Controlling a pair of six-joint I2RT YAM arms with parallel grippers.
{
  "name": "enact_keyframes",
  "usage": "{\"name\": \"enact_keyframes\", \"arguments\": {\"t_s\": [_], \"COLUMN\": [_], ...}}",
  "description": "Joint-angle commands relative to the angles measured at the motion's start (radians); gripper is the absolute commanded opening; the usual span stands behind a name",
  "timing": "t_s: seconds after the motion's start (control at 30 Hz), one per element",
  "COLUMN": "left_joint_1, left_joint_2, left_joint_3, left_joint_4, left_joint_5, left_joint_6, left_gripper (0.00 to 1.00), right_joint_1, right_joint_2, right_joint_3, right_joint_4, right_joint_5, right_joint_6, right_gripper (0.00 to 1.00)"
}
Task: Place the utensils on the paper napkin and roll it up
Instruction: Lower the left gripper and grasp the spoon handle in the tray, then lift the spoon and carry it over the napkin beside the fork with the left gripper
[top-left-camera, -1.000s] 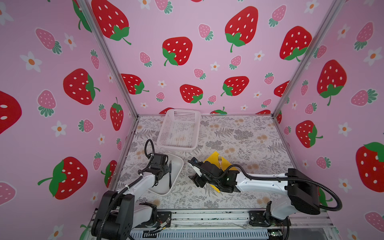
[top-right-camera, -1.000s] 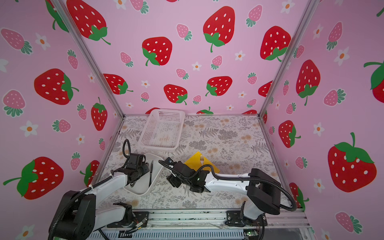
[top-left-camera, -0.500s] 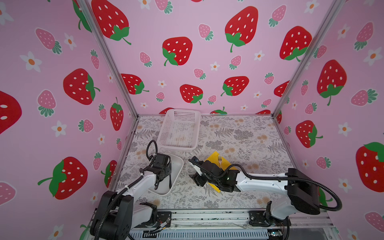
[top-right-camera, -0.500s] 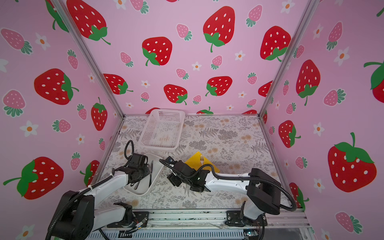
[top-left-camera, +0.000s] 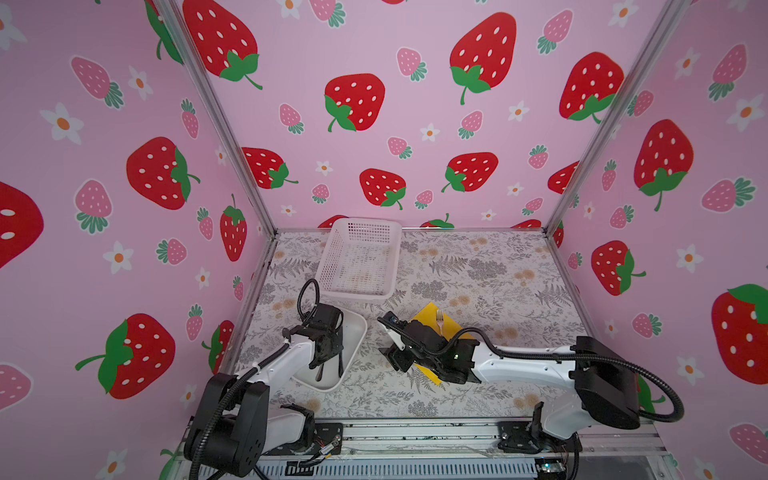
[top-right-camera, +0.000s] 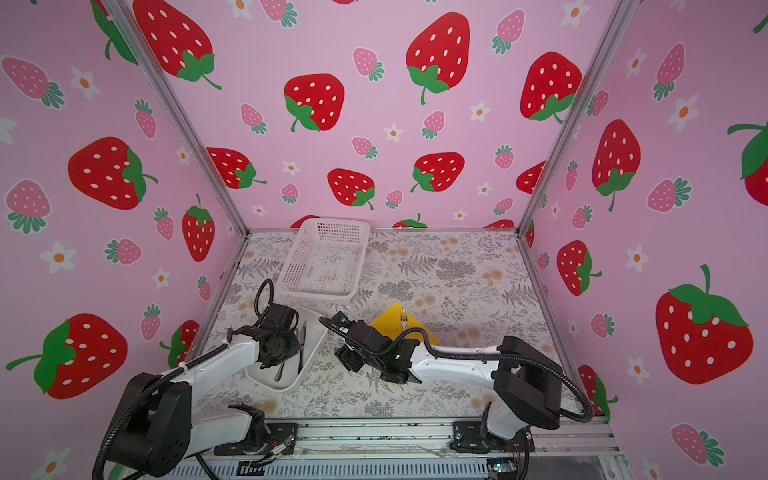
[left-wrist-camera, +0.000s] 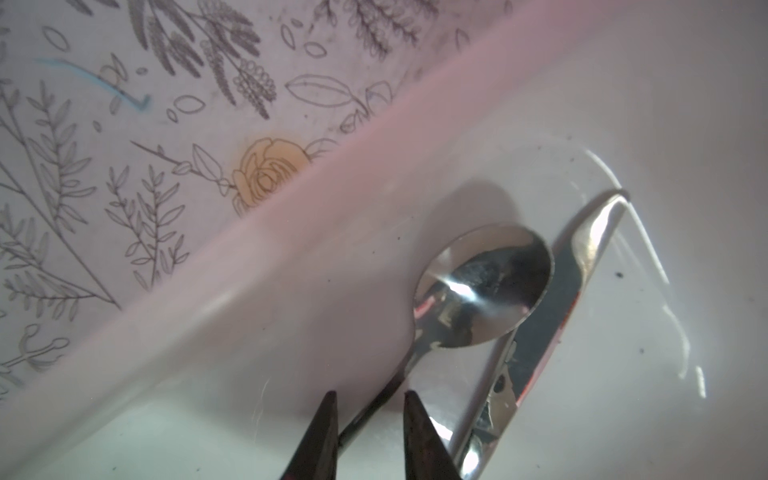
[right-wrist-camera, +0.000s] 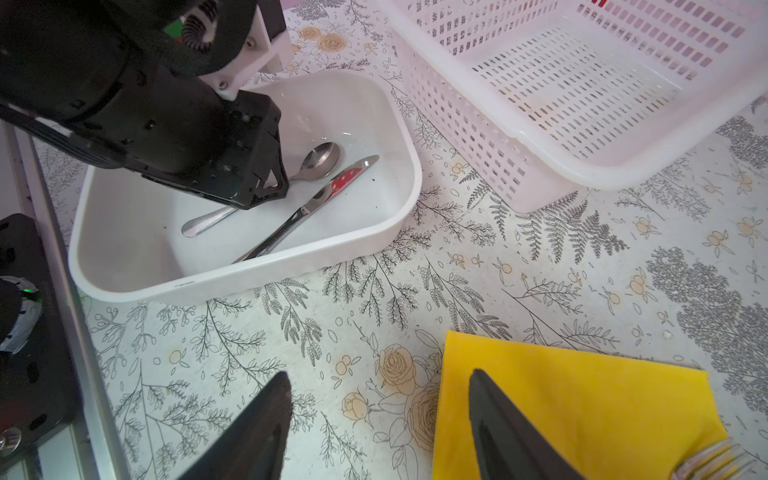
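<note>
A spoon (left-wrist-camera: 482, 286) and a knife (left-wrist-camera: 540, 332) lie side by side in the white tray (right-wrist-camera: 249, 282). My left gripper (left-wrist-camera: 370, 395) is down inside the tray. Its jaws stand narrowly open astride the spoon's thin handle, and a gap shows beside the handle. The yellow paper napkin (right-wrist-camera: 561, 395) lies flat on the table with a fork (right-wrist-camera: 715, 461) on it. In both top views the right arm crosses the napkin (top-left-camera: 428, 316) (top-right-camera: 390, 320). My right gripper (right-wrist-camera: 378, 374) hovers open at the napkin's near corner, one finger over the yellow paper, holding nothing.
A white perforated basket (top-left-camera: 359, 262) stands behind the tray (top-left-camera: 353, 332), close to it and near the back wall. The left arm's wrist covers much of the tray's far left part. The cell's pink walls close in on the left, the right and the back.
The left gripper has dropped lower into the tray and its jaws have narrowed around the spoon's handle. The right arm has barely moved.
</note>
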Motion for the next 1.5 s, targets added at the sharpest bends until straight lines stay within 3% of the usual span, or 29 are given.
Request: {"name": "enact_keyframes", "arguments": {"t_s": [0.0, 0.6, 0.9, 1.27, 1.47], "left_joint_1": [-0.006, -0.002, 0.004, 0.011, 0.011], "left_joint_2": [0.051, 0.195, 0.250, 0.325, 0.320], "left_joint_3": [0.036, 0.179, 0.215, 0.230, 0.230], "left_joint_4": [-0.039, -0.200, -0.218, -0.220, -0.220], "left_joint_5": [0.047, 0.151, 0.142, 0.197, 0.192], "left_joint_6": [0.059, 0.229, 0.253, 0.267, 0.265], "left_gripper": [0.23, 0.19, 0.13, 0.14, 0.07], "right_joint_1": [-0.004, -0.007, -0.008, -0.010, -0.010], "right_joint_2": [-0.006, 0.000, -0.001, -0.002, -0.006], "right_joint_3": [0.003, 0.013, 0.011, 0.010, 0.007], "right_joint_4": [-0.006, -0.018, -0.031, -0.036, -0.036], "right_joint_5": [0.018, 0.037, 0.043, 0.047, 0.048], "right_joint_6": [0.005, 0.022, 0.023, 0.027, 0.027], "right_gripper": [0.69, 0.69, 0.69, 0.69, 0.69]}}
